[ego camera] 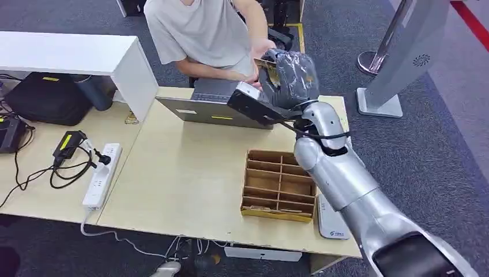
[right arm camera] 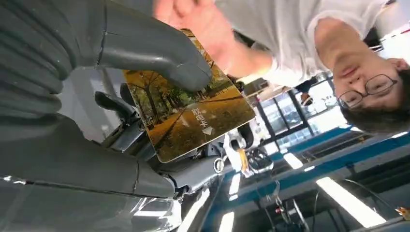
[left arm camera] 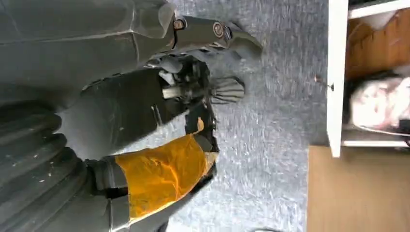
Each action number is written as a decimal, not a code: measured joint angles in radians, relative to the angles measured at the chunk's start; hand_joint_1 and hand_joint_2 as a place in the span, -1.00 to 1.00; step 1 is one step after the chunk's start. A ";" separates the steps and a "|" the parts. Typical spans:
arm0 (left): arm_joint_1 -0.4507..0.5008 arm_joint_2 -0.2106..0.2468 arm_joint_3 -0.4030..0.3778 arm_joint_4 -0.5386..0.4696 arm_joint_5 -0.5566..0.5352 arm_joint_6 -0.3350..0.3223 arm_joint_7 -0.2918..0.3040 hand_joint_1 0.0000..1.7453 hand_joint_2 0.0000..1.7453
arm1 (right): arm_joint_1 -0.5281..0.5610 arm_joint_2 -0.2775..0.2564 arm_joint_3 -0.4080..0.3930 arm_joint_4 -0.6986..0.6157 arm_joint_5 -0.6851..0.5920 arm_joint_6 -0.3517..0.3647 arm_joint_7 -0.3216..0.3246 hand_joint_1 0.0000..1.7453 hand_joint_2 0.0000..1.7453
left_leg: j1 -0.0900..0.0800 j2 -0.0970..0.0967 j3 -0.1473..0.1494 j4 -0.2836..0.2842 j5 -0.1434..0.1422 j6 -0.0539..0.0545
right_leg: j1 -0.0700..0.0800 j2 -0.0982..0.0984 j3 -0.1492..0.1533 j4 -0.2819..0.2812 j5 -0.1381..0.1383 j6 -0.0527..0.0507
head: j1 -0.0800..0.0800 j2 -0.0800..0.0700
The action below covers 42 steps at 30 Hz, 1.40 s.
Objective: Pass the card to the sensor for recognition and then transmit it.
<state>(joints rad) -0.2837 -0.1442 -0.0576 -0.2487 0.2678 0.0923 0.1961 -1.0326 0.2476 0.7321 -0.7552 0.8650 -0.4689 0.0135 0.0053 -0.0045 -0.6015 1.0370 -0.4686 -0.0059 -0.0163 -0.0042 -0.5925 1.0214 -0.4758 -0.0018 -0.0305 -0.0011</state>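
Autumn-tree card (right arm camera: 193, 116) — pinched, tilted, aloft

Right arm (ego camera: 346, 173): silver, rounded shell segments; black cable looped at the wrist joint. Right hand (ego camera: 291, 75): dark grey covering. Left hand (left arm camera: 145, 106): grey ribbed cover, orange patch, exposed round screws.
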 joint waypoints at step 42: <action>0.062 0.037 0.047 0.006 0.135 -0.060 -0.137 -1.00 1.00 | 0.610 -0.196 0.027 -0.515 -0.292 -0.046 -0.443 -1.00 1.00 | 0.001 -0.004 -0.010 0.002 0.000 0.002 | 0.001 -0.004 -0.007 -0.004 0.002 0.003 | 0.000 0.000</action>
<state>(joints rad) -0.2221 -0.1076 -0.0103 -0.2422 0.4025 0.0320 0.0595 -0.4229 0.0518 0.7587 -1.2697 0.5734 -0.5154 -0.4295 0.0064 -0.0088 -0.6118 1.0386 -0.4687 -0.0043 -0.0151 -0.0079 -0.5991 1.0177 -0.4743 0.0009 -0.0305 -0.0011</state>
